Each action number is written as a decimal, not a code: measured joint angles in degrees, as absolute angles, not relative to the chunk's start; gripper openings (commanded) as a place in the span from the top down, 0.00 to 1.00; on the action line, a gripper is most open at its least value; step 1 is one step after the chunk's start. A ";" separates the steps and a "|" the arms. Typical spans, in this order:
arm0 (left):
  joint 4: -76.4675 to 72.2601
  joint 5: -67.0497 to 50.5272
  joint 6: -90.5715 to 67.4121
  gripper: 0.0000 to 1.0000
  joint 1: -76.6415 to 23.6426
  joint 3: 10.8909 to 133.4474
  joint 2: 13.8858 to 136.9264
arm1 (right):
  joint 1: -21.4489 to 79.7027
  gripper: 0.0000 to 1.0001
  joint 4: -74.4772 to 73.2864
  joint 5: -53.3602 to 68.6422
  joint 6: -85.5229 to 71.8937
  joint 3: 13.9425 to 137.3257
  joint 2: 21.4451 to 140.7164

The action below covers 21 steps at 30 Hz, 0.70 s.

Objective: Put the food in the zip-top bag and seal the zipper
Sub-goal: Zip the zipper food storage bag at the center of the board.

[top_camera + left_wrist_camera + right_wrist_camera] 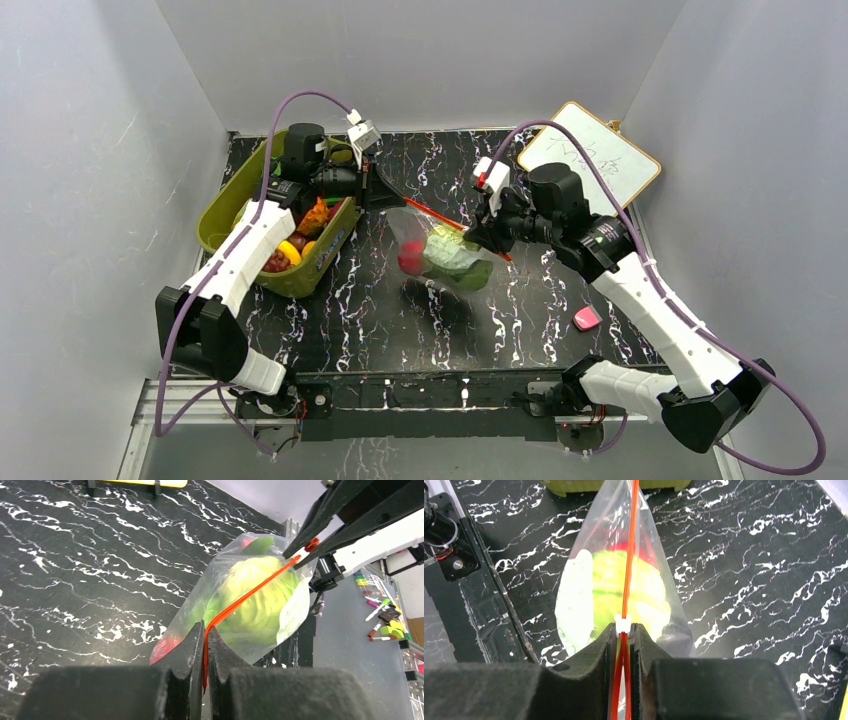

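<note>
A clear bag (470, 275) is held up over the middle of the black table (380, 310). Inside it are a pale green cabbage (450, 250) and a red fruit (410, 258). The red zipper (440, 217) runs from 10 o'clock to 4 o'clock. The left gripper (385, 192) pinches one end and the right gripper (478, 236) pinches the white slider. A green tub (222, 215) of toy food (300, 245) sits at 9 o'clock. A white board (600, 155) lies at 2 o'clock, and a small pink thing (587, 318) at 4 o'clock.
</note>
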<state>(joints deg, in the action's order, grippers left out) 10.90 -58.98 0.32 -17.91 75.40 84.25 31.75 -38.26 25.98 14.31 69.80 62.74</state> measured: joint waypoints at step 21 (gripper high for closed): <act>8.91 -47.75 -1.28 1.00 -14.81 77.91 86.28 | 31.38 1.00 -55.07 19.64 10.98 80.77 63.53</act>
<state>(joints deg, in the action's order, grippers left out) 8.91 -47.75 -1.28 -14.81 77.91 86.28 31.38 -55.07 19.64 10.98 80.77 63.53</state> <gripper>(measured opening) 0.013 0.111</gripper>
